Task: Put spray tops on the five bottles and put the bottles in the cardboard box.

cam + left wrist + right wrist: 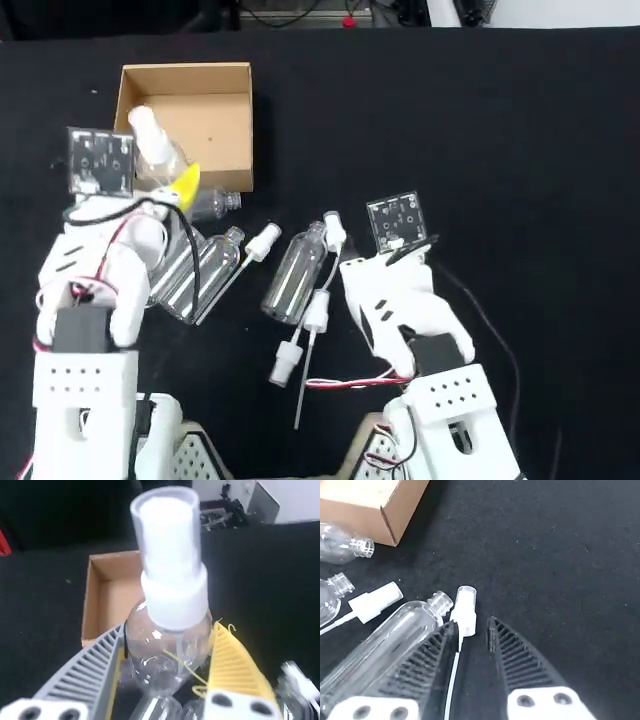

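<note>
My left gripper (169, 630) is shut on a clear bottle (165, 655) that carries a white spray top (170, 565). In the high view this bottle (155, 140) hangs tilted over the near left edge of the cardboard box (205, 105). My right gripper (470, 624) hovers mostly shut above the table, its tips just behind a loose spray top (465, 611) whose tube runs back under one finger. An uncapped bottle (380, 645) lies beside that finger. More uncapped bottles (195, 270) lie between the arms, and one (215, 203) lies at the box's front.
Loose spray tops lie on the black table: one (262, 243) by the middle bottles and two (300, 335) nearer the arm bases, with long tubes. The box's floor (107, 595) looks bare. The right and far sides of the table have free room.
</note>
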Robot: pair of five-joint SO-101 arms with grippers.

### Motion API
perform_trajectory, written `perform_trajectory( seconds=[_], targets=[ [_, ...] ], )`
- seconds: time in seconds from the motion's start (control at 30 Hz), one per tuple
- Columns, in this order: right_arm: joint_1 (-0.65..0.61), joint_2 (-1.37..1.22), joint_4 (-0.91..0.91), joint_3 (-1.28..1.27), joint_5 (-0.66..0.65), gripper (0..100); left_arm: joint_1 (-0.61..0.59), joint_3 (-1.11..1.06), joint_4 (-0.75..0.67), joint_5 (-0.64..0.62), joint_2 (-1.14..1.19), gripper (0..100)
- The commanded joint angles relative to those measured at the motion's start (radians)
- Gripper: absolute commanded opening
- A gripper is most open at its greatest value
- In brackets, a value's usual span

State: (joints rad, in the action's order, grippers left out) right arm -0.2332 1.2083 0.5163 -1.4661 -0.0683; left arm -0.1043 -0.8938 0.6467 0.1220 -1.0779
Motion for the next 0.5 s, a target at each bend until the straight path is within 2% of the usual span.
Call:
perform_trajectory(
  seconds=[0.0, 0.17, 0.3, 0.47],
  targets=[
    [0.017, 0.008, -0.026, 0.007, 0.009, 9.6, -0.012, 0.071, -0.103, 0.006, 0.078, 22],
    [0.017, 0.008, -0.026, 0.007, 0.009, 9.6, -0.015, 0.120, -0.236, 0.006, 0.241, 22],
    [0.017, 0.008, -0.026, 0.007, 0.009, 9.6, -0.064, 0.211, -0.347, 0.002, 0.396, 22],
    [0.017, 0.008, -0.026, 0.005, 0.009, 9.6, -0.094, 0.361, -0.382, 0.000, 0.621, 22]
  ],
)
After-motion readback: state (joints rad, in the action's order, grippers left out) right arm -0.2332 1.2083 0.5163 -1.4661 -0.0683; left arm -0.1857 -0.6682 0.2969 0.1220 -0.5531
